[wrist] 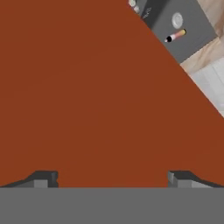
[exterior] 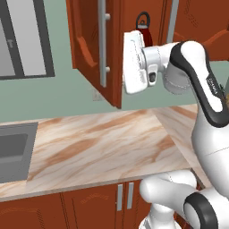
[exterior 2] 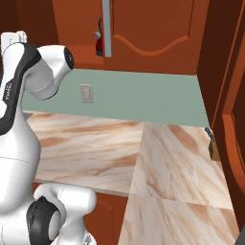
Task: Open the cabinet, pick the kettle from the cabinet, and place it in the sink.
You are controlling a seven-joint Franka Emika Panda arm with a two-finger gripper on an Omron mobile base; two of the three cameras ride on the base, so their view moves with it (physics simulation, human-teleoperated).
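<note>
In the left base view, the rectangular dark grey recessed sink [exterior: 13,152] sits at the far left edge, set into the marbled tan countertop [exterior: 103,143]. Right of it, the reddish-brown wooden wall cabinet [exterior: 89,40] has a door swung open, its long vertical silver bar handle [exterior: 103,42] facing the camera. Inside the opening stands the small dark red rounded kettle [exterior: 144,27] with its black arched handle, partly hidden behind the white hand of the arm, which is raised to the cabinet's level just in front of it.

The right base view shows the kettle [exterior 2: 99,42] as a mere sliver beside the silver handle [exterior 2: 106,28], plus a pale wall outlet [exterior 2: 86,93] on the green wall and a small brown object [exterior 2: 213,149] at the counter's right edge, too small to identify.

In the hand view, the gripper [wrist: 113,178] has its two dark fingertips spread wide apart with nothing between them, close against a flat reddish-brown wooden surface. At upper right lies the sink [wrist: 181,30], seen from above.

No writing is legible.
</note>
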